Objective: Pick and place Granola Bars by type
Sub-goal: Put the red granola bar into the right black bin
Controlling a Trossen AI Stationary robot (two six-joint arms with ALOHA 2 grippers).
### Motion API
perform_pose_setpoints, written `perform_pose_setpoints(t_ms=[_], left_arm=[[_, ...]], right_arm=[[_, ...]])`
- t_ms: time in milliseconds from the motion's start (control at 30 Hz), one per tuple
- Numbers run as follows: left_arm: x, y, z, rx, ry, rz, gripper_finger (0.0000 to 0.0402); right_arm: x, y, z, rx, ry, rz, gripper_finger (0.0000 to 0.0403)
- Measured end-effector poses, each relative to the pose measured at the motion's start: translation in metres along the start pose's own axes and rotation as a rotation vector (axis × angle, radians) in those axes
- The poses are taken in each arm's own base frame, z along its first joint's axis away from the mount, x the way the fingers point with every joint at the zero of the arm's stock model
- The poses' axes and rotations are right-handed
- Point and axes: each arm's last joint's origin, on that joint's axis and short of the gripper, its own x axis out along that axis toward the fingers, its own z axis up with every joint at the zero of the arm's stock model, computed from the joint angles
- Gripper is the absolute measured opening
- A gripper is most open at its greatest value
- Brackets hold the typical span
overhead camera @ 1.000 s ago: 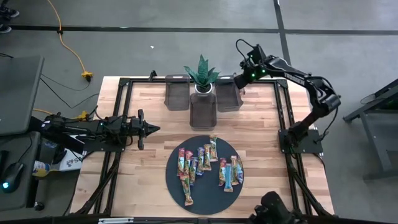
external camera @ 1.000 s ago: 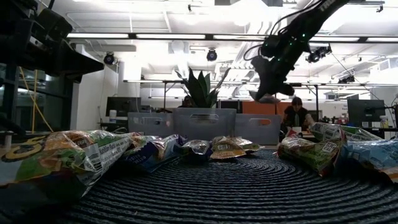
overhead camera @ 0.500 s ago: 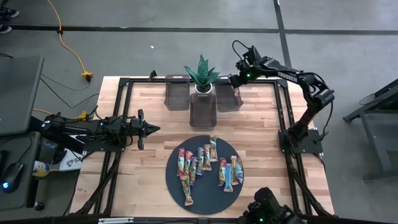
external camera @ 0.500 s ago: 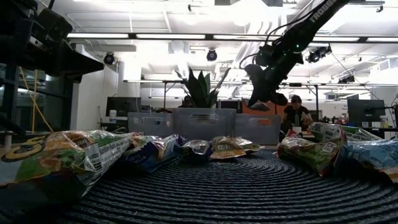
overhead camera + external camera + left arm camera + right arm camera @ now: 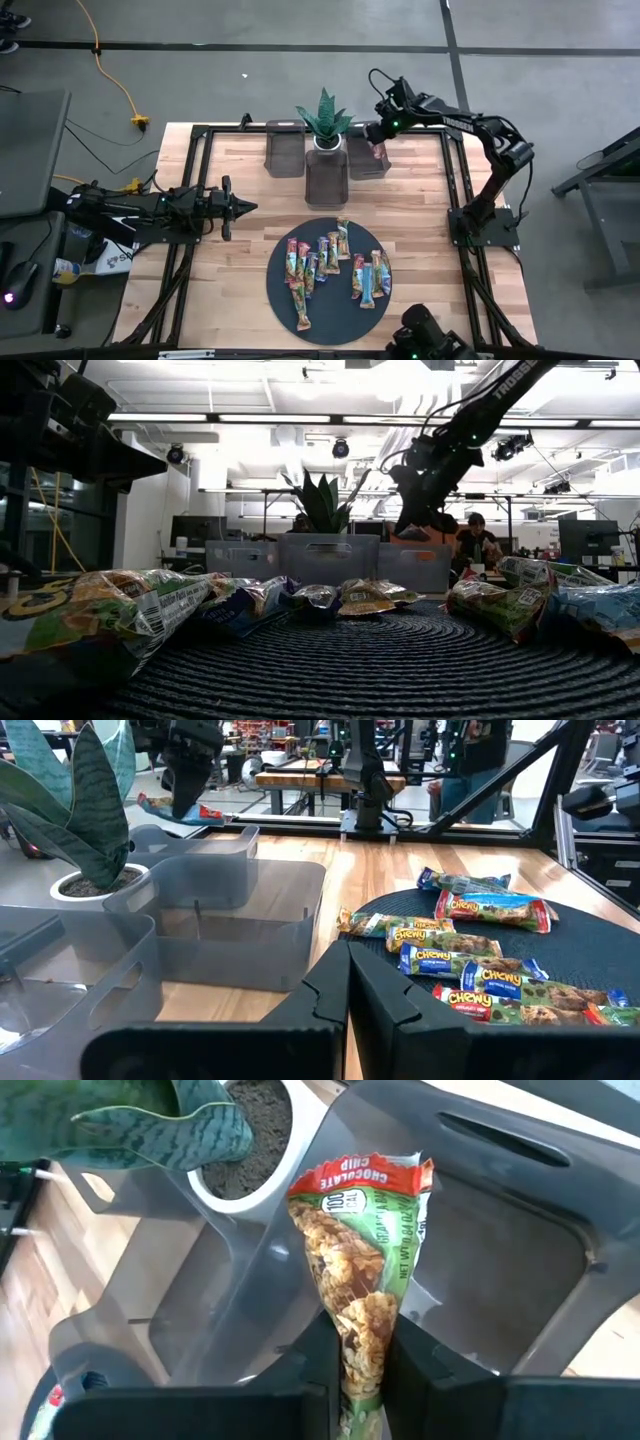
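Holding red-green granola bar [image 5: 362,1270], your right gripper [image 5: 360,1355] pinches it above right-hand grey bin [image 5: 366,160]. Left gripper [image 5: 347,982], fingers pressed together, waits at table's left. Other bars [image 5: 330,262] lie on dark disc [image 5: 276,290].

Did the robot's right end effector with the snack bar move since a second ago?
Yes. In the high view the right end effector, shut on a granola bar, has slid left toward the plant, over the right-hand bin.
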Motion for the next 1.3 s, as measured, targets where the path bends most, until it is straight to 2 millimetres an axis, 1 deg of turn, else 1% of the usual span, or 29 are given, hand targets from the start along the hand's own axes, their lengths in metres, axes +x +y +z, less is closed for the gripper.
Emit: perform_pose_setpoints(t_ms=[300,500,633,967,1300], left_arm=[[0.000,0.000,0.000,0.000,0.000,0.000,0.0001],[0.000,0.000,0.000,0.000,0.000,0.000,0.0001],[0.000,0.000,0.000,0.000,0.000,0.000,0.0001],[0.000,0.000,0.000,0.000,0.000,0.000,0.0001],[0.000,0.000,0.000,0.000,0.000,0.000,0.0001]], right_arm=[[0.009,0.009,-0.005,-0.014,0.020,-0.065,0.0044],[0.023,0.006,-0.011,-0.002,0.078,-0.139,0.0042],[0.026,0.005,-0.011,0.018,0.068,-0.195,0.0045],[0.026,0.004,-0.011,0.081,0.038,-0.265,0.0079],[0.026,0.005,-0.011,0.072,0.036,-0.265,0.0115]])
